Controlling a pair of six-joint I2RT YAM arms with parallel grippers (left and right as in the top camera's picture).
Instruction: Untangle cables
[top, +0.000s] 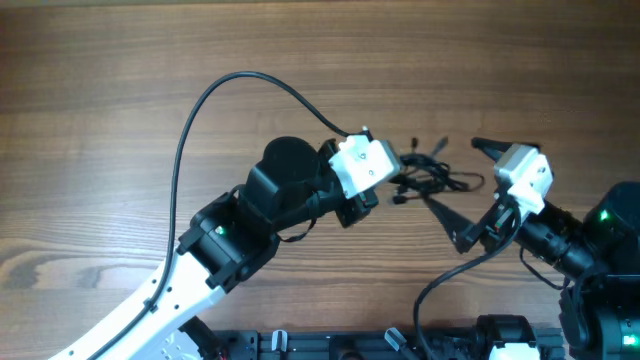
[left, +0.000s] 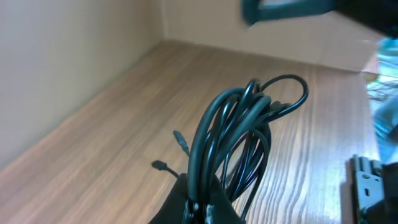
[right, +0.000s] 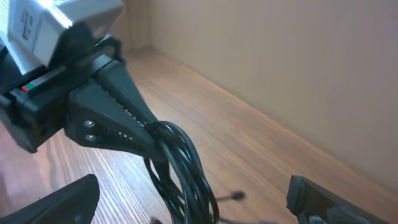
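Pinching the cables (top: 432, 176) (left: 239, 137) (right: 183, 168) between the left fingers (left: 202, 210) (right: 127, 127), pressed tight on the gathered end of the thin black loops. Fanning those loops out over the wooden surface (top: 120, 80), right of centre in the overhead view, with two small plugs (left: 159, 165) poking out at one side. Holding the right fingers (top: 448, 213) (right: 62, 200) spread wide, one on either side of the same tangle and just beside it; impossible to tell whether touching a strand.
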